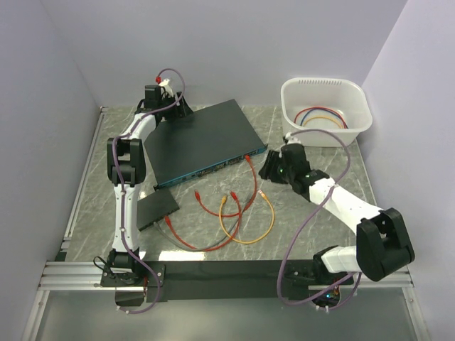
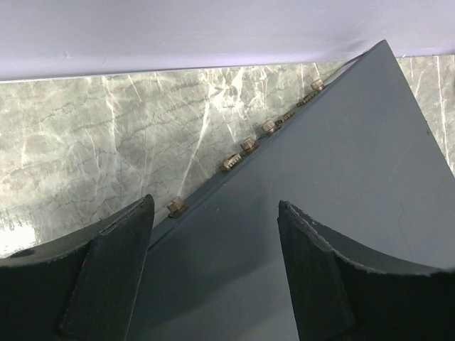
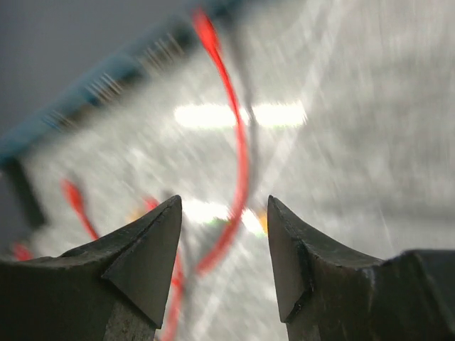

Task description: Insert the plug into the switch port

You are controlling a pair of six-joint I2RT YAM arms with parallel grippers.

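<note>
Top external view is showing the left gripper [image 1: 176, 106] sitting at the far-left corner of the switch [image 1: 202, 138], whose long axis is running left to right across the tabletop [image 1: 320, 185], with its teal front edge facing the arms. The left fingers [image 2: 114, 270] are standing spread over the lid's rear edge, pinching nothing. Rightward, the red cable [image 1: 252, 181] is meeting that front edge, though whether its plug [image 1: 247, 156] is seated cannot be told. The right gripper [image 1: 272, 167], being nearer, is hovering just beside it, fingers [image 3: 142, 263] spread and empty.
</note>
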